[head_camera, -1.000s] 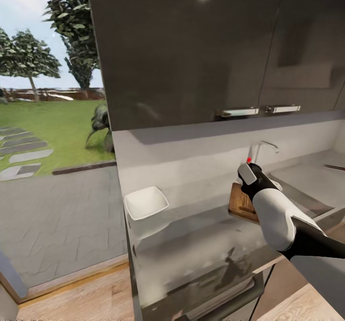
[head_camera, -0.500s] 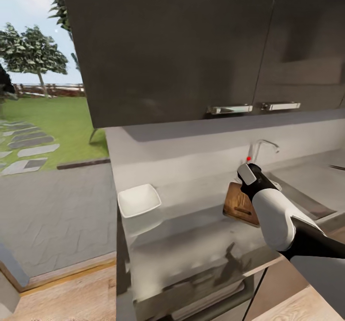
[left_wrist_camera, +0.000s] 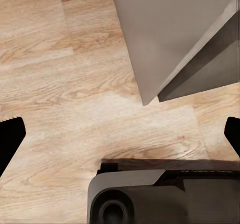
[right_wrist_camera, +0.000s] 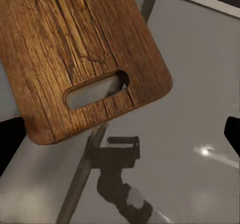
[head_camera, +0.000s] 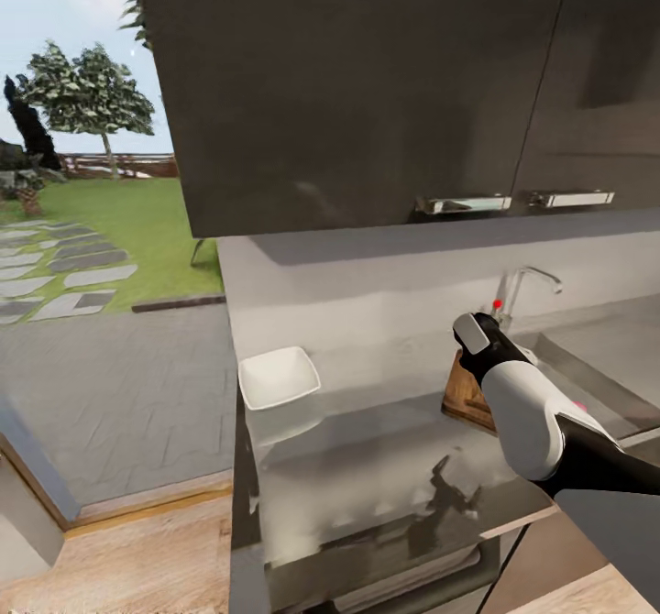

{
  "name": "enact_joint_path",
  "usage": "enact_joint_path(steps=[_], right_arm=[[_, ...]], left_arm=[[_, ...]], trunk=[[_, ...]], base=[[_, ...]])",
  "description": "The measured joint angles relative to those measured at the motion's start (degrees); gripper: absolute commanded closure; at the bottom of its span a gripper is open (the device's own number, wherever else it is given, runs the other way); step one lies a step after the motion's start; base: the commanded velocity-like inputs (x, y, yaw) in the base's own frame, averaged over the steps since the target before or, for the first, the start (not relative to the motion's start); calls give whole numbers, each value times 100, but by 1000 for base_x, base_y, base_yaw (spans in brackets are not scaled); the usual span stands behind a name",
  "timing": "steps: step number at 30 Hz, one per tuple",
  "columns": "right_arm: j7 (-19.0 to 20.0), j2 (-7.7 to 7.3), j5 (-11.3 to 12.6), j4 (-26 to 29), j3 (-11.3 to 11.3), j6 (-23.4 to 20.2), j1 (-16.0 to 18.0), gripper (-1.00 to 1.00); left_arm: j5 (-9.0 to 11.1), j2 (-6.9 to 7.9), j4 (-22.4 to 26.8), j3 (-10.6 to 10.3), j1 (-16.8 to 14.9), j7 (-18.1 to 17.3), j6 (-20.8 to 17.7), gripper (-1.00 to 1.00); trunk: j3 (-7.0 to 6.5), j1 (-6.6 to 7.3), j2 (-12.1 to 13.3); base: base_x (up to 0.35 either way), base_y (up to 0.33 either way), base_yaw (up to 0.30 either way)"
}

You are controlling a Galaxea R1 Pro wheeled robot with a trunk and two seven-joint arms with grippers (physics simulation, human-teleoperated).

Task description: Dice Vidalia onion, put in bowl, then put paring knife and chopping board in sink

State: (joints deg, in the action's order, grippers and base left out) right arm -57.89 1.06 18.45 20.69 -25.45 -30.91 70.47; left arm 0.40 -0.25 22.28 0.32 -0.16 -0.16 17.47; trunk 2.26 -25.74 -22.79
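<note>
Right wrist view: chopping board flat on countertop, slot end nearest; end effector spread wide.

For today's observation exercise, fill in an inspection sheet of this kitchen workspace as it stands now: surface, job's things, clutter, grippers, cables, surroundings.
Surface: grey countertop, glossy, reflecting the arm.
Job's things: white bowl near the counter's end; chopping board flat on the counter beside the sink; tap behind it. Onion and knife: cannot tell.
Clutter: nothing seen.
Grippers: right gripper open above the board's slot end; left gripper open over wood floor.
Cables: nothing seen.
Surroundings: dark wall cabinets, garden outside.
</note>
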Motion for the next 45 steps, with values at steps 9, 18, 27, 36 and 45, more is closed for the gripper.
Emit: enact_joint_path(steps=[9,18,27,36,45], right_arm=[[0,31,-1,0,0,0,0,-100],[0,53,-5,1,-14,149,-6,-100],[-6,23,-8,0,-19,334,-17,-100],[-117,-98,-6,17,-26,704,-26,-100],[-417,-499,5,23,-498,1110,-31,-100]], left_arm=[[0,0,0,0,-1,0,0,-100],[0,-1,1,-7,-2,0,0,-100],[0,-1,1,-8,-1,0,0,-100],[0,-3,1,-8,0,0,0,-100],[0,-1,2,-8,0,0,-2,-100]], trunk=[[72,0,0],[144,0,0],[216,-1,0],[288,-1,-1],[322,0,-1]], base=[[33,-217,145],[1,-16,145],[0,-1,145],[0,-97,145],[0,-12,61]])
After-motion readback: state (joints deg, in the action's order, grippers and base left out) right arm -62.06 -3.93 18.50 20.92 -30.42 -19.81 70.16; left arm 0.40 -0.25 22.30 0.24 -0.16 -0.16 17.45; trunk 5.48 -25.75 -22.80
